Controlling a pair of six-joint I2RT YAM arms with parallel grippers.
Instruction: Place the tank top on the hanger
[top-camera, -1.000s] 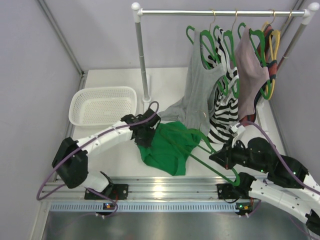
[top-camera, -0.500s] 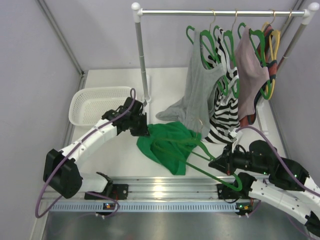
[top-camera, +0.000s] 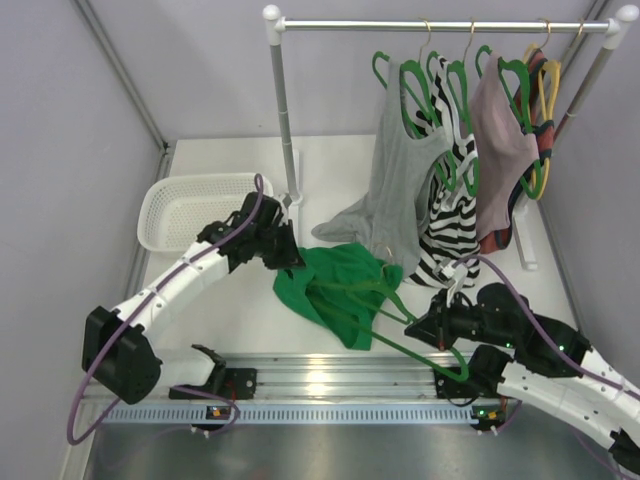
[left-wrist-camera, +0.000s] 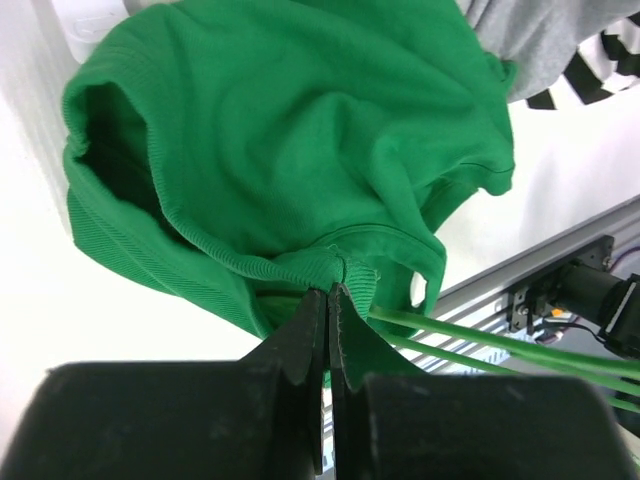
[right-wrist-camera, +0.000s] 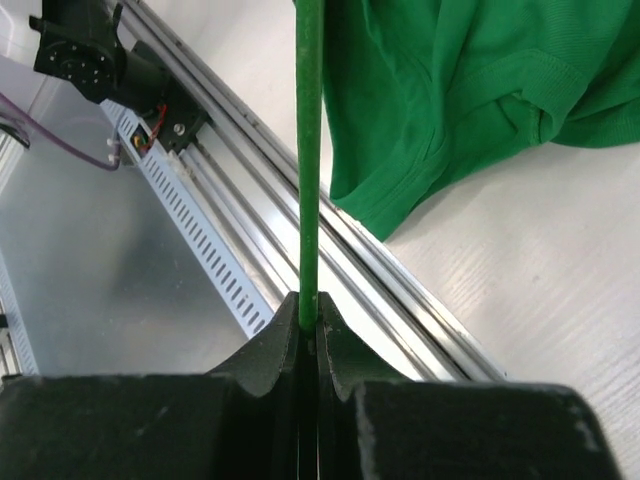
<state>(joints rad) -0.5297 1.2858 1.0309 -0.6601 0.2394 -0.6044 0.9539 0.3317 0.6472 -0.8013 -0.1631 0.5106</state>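
Left wrist view: soft tank top (left-wrist-camera: 300, 130) pinched at a ribbed edge.
Near the basket (top-camera: 200, 180), left gripper (left-wrist-camera: 328, 292) was clamped on the limp fabric, right gripper (right-wrist-camera: 308, 325) on the stiff hanger (right-wrist-camera: 308, 150).

Far end of hanger (top-camera: 410, 346) hidden in tank top (top-camera: 335, 285) folds; right wrist view crops it at top edge.

**Tank top** (top-camera: 340, 280): bright green knit with ribbed edges, crumpled in a loose heap on the white desk. One bunched edge is pinched in the closed left claw (left-wrist-camera: 328, 300).

**Hanger** (right-wrist-camera: 309, 150): thin green rod frame, slanting from the heap toward the desk's near edge. Its far part is lost among the folds, and its near part is clamped in the closed right claw (right-wrist-camera: 308, 325).
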